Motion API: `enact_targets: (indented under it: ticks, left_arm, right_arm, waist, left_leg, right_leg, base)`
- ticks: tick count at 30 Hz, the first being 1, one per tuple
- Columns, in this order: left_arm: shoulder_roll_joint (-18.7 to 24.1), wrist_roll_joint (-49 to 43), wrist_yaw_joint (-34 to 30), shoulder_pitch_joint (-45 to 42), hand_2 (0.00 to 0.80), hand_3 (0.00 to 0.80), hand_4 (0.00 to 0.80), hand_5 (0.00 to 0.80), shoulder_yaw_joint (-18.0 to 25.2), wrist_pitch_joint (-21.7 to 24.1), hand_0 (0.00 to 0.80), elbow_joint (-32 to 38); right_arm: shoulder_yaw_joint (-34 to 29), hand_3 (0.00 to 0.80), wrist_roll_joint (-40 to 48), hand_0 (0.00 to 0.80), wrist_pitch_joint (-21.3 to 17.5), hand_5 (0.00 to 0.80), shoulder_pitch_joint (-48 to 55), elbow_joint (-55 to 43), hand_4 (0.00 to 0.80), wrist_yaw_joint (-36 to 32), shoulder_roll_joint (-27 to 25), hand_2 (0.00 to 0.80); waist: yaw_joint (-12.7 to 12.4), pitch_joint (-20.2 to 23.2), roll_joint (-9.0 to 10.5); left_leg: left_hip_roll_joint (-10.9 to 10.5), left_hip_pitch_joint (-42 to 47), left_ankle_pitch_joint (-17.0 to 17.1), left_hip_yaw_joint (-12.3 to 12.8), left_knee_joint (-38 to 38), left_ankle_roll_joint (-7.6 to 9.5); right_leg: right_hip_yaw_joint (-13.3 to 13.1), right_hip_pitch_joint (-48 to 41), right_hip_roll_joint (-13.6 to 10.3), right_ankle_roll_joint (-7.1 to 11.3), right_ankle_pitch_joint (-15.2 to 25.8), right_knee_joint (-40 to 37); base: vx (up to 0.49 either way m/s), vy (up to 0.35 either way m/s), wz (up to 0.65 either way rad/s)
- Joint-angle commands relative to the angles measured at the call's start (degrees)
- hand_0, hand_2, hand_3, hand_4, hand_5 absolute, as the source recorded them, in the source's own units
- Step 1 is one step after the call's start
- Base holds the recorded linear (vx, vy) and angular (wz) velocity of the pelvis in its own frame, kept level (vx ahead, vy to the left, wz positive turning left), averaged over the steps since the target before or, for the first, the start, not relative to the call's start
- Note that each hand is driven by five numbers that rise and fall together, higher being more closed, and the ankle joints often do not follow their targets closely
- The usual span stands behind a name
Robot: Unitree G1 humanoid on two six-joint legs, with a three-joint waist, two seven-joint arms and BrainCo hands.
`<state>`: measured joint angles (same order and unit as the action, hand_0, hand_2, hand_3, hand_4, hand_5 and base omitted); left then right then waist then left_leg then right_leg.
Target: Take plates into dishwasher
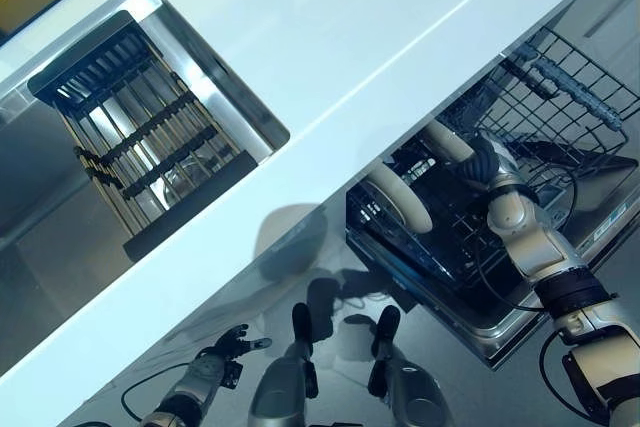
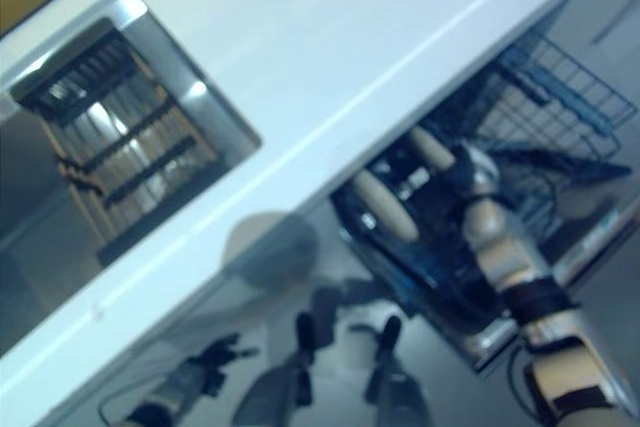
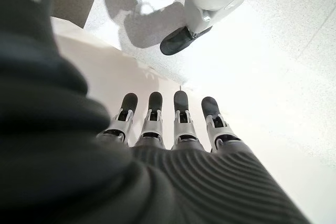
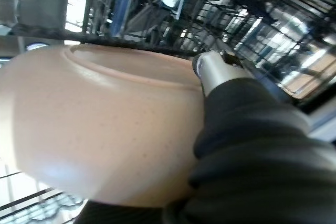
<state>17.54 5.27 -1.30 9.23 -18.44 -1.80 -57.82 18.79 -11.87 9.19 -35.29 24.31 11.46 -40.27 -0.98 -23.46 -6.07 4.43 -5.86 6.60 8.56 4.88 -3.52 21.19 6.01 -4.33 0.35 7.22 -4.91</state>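
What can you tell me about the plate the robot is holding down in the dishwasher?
The plate is cream-beige with a faintly speckled, matte ceramic look and a raised foot ring on its underside. The right hand grips it at the rim, holding it on edge inside the dark wire lower rack. A second similar plate stands on edge close beside it. Whether it rests in the rack yet is unclear.

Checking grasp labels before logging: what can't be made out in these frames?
- Right hand fingers: right wrist view, hidden behind the beige plate; only the thumb shows.
- Whether that plate sits in a slot of the dishwasher rack: eye views, the hand covers its lower edge.
- Rack's near side: cut off by the white counter.
- Sink drying rack contents: too small.
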Motion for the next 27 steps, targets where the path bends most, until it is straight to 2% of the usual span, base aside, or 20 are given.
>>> enact_targets:
  ticks: [1,27]
  left_arm:
    - [2.7,-0.3,-0.4,1.1,0.0,0.0,0.0,0.0,-1.1,0.2,0.0,0.0]
    - [2.8,-0.5,-1.3,2.5,0.0,0.0,0.0,0.0,-1.7,-1.0,0.0,1.2]
  right_arm:
    - [2.6,0.8,-1.5,0.8,-0.6,0.8,-5.6,2.6,0.8,0.5,1.6,0.8]
    - [3.9,0.8,-0.1,0.8,2.1,0.8,-5.6,9.9,0.8,-0.1,5.3,0.8]
  waist:
    - [-1.0,0.2,1.6]
    - [-1.6,-0.2,1.0]
  left_leg:
    - [-4.8,-2.1,-5.7,-1.0,0.1,4.29]
    - [-4.9,-2.2,-5.5,-1.5,0.1,4.39]
  right_leg:
    - [-1.0,0.0,-0.8,2.15,-11.4,7.1]
    - [-0.5,0.2,-1.2,1.98,-11.2,7.4]
  base:
    - [0.0,0.0,0.0]
    - [-0.001,-0.001,0.02]
